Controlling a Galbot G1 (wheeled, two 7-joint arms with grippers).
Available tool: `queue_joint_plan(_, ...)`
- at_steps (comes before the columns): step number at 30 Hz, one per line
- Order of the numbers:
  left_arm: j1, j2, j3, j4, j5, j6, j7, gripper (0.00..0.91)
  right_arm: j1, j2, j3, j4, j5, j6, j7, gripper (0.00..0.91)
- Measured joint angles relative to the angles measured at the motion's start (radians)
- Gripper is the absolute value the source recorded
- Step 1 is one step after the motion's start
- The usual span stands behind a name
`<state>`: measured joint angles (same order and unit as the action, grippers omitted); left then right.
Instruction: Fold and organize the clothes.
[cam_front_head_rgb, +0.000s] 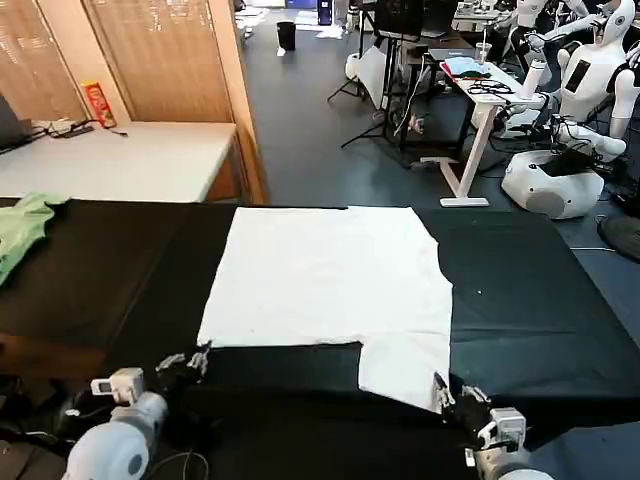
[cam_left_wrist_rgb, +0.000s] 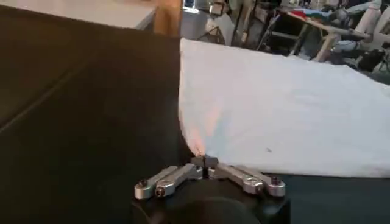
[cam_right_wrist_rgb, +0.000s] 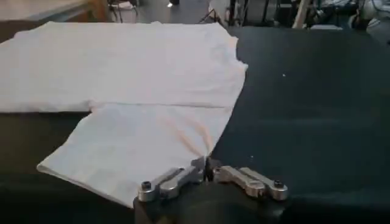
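**Both claws pinching the white T-shirt at the near edge**

At the near edge of the black surface (cam_front_head_rgb: 530, 300), the left claw (cam_front_head_rgb: 197, 358) sat with its fingers together, clamped on the near-left corner of the white T-shirt (cam_front_head_rgb: 330, 275). The left wrist view showed the same pinch: the left claw (cam_left_wrist_rgb: 204, 162) closed on a small peak of cloth where the T-shirt (cam_left_wrist_rgb: 286, 109) met the dark cover. On the other side, the right claw (cam_front_head_rgb: 441, 392) was clamped on the near corner of the sleeve flap that reached toward the robot. From the right wrist, the right claw (cam_right_wrist_rgb: 206, 163) gripped the fabric with creases fanning away from it across the T-shirt (cam_right_wrist_rgb: 134, 79).

Farther out, the T-shirt lay flat and spread across the middle of the surface, its plain side up. Well to the left, a light green garment (cam_front_head_rgb: 22, 228) lay crumpled at the surface's edge, apart from the T-shirt.
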<state>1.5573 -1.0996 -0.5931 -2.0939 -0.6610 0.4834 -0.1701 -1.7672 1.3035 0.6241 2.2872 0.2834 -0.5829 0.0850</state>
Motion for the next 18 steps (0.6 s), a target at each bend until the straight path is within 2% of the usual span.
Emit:
queue_joint_plan(5, 0.055, 0.024, -0.023, -0.063, 0.02, -0.004, -0.015, 0.0, -0.08, 0.007, 0.022, 0.075, 0.007, -0.011, 0.011, 0.049)
queue_joint_plan(9, 0.11, 0.041, -0.053, -0.104, 0.014, -0.014, -0.016, 0.0, -0.1, 0.008, 0.033, 0.094, 0.033, -0.008, 0.013, 0.049)
queue_joint_plan(14, 0.136, 0.032, -0.082, -0.117, 0.002, -0.056, -0.012, 0.0, -0.061, -0.004, 0.051, 0.085, 0.08, 0.041, -0.002, 0.049)
queue_joint_plan(18, 0.095, 0.015, -0.066, -0.099, 0.033, -0.091, -0.013, 0.0, 0.026, -0.03, 0.05, 0.031, 0.115, 0.076, 0.0, 0.049)
